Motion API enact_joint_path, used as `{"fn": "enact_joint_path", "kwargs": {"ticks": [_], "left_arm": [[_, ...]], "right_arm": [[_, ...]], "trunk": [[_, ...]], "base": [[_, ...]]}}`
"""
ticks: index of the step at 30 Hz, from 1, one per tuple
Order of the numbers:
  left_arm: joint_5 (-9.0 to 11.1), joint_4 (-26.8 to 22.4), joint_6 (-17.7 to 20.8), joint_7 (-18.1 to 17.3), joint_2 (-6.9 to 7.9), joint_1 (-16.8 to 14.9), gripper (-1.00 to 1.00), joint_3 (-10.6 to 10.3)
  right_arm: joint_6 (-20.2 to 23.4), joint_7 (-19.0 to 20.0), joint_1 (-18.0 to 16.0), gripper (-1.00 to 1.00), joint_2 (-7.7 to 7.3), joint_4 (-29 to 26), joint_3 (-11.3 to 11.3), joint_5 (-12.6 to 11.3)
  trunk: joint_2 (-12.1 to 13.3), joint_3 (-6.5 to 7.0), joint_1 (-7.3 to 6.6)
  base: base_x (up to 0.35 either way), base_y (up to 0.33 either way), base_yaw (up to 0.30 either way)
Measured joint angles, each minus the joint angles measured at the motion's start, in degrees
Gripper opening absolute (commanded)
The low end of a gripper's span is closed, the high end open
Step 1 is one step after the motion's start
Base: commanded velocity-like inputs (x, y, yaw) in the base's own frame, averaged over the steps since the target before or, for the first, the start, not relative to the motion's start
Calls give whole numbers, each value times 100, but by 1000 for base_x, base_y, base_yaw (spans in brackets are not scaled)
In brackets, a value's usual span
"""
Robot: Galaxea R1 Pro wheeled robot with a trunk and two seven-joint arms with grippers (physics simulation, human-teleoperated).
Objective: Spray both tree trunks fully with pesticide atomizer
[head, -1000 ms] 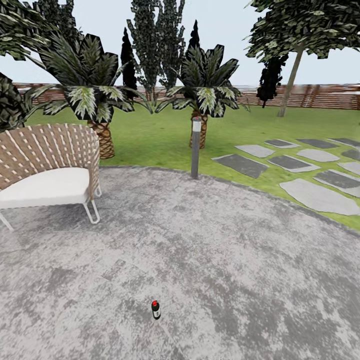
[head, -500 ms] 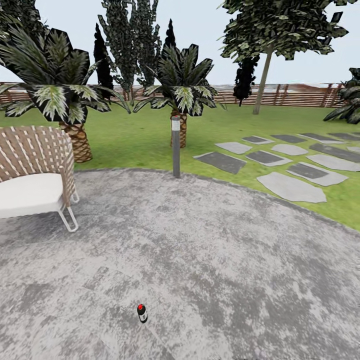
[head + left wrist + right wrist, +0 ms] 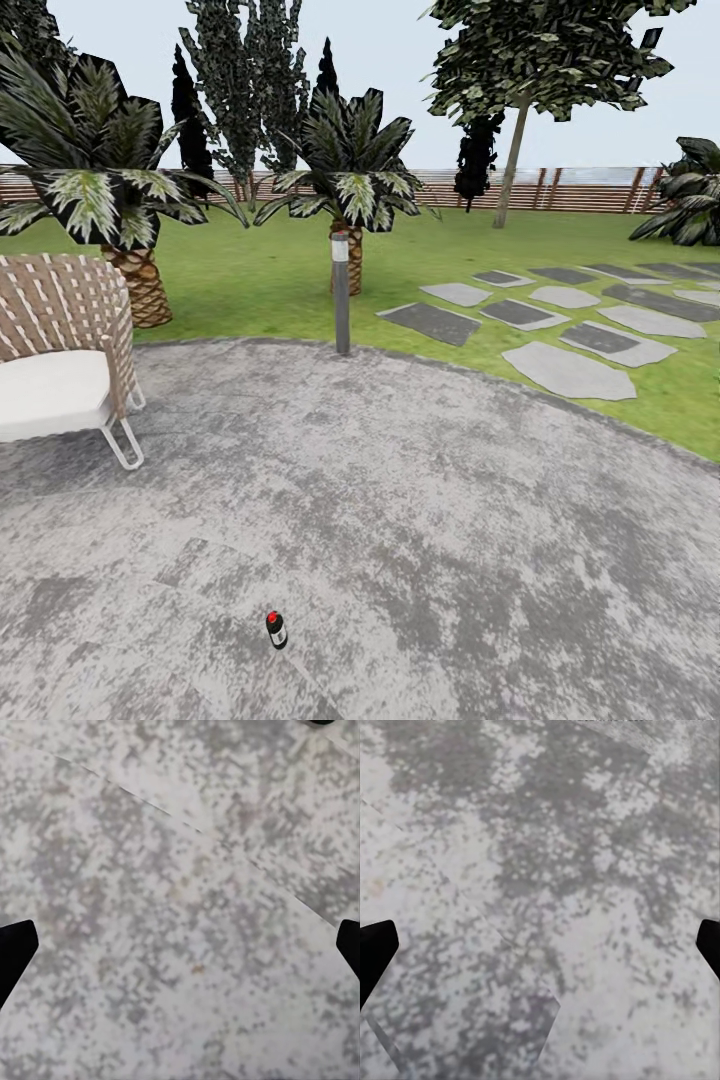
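Observation:
The pesticide atomizer [image 3: 276, 630], a tiny dark bottle with a red top, stands upright on the grey paved floor low in the head view, slightly left of centre. One tree with a bare grey trunk [image 3: 512, 160] and blocky foliage rises far off on the lawn before the fence [image 3: 580, 188]. In the left wrist view my left gripper [image 3: 180, 952] is open over bare paving, its dark fingertips [image 3: 13, 954] wide apart. My right gripper [image 3: 540, 952] is open too, its fingertips [image 3: 375, 949] spread over mottled paving. Nothing lies between either pair of fingers.
A woven chair [image 3: 60, 350] with a white cushion stands at the left. A grey lamp post [image 3: 341, 292] marks the paving's far edge, with two scaly palms [image 3: 352, 200] behind. Stepping stones [image 3: 570, 370] cross the lawn at the right.
The whole head view has swung to the right, so chair, palms and atomizer sit further left in the picture. This is camera movement; the atomizer itself stays upright in place.

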Motion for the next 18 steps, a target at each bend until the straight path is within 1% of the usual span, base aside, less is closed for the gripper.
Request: {"fn": "enact_joint_path", "kwargs": {"ticks": [9, 15, 18], "left_arm": [[8, 21, 1, 0, 0, 0, 100, 12], [8, 24, 1, 0, 0, 0, 100, 15], [8, 25, 0, 0, 0, 0, 100, 14]], "right_arm": [[0, -2, 0, 100, 18, -10, 7, -18], [3, -1, -1, 100, 18, -7, 8, -18], [5, -2, 0, 100, 18, -8, 4, -18]], "trunk": [[0, 0, 0], [0, 0, 0], [0, 0, 0]], "base": [[0, 8, 0], [0, 204, 0], [0, 96, 0]]}}
